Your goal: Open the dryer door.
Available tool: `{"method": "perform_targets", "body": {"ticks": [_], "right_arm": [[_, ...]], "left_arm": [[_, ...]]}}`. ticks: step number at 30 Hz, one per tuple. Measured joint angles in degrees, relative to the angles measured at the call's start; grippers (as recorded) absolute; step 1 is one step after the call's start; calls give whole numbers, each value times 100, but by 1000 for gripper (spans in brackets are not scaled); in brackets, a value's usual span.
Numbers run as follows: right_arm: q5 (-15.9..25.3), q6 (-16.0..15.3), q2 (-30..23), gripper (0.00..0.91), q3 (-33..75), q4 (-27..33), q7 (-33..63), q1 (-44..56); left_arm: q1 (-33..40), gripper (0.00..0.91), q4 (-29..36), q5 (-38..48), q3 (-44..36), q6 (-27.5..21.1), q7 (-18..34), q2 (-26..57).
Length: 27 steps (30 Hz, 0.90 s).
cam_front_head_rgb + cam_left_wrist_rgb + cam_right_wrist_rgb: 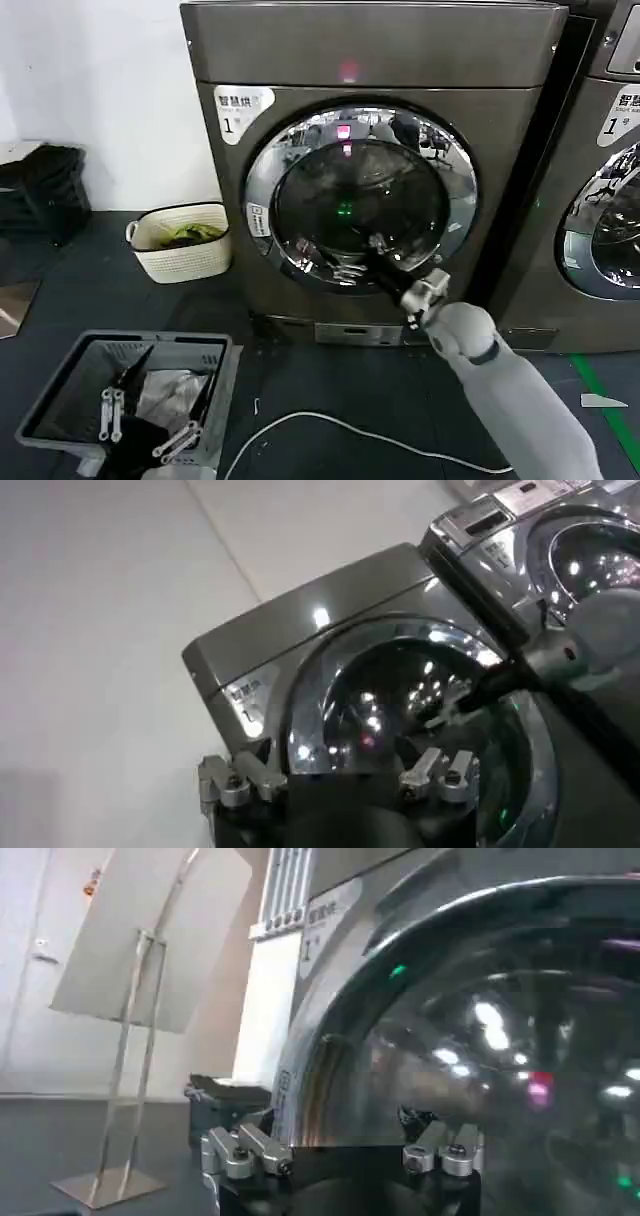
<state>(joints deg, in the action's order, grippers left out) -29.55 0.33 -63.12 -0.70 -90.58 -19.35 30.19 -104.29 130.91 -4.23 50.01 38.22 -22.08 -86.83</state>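
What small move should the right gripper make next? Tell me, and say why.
Probably ease the right gripper sideways to the door's chrome rim to find a pulling edge. The door looks shut against the dryer, and the gripper is at the lower glass. The left gripper waits low over the basket.

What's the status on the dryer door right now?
Right pincer open, at dryer door lower chrome ring. Door shut. Left pincer open, parked low over laundry basket. Nothing blocking.

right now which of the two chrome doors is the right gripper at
The dryer door on the centre dryer; the right gripper is at its lower rim.
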Motion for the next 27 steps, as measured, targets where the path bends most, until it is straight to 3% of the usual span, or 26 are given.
{"method": "perform_targets", "body": {"ticks": [27], "right_arm": [[142, 342, -892, 907, -866, 1312, 53, -1003]], "left_arm": [[-5, 907, -21, -141, -16, 101, 2, -175]]}}
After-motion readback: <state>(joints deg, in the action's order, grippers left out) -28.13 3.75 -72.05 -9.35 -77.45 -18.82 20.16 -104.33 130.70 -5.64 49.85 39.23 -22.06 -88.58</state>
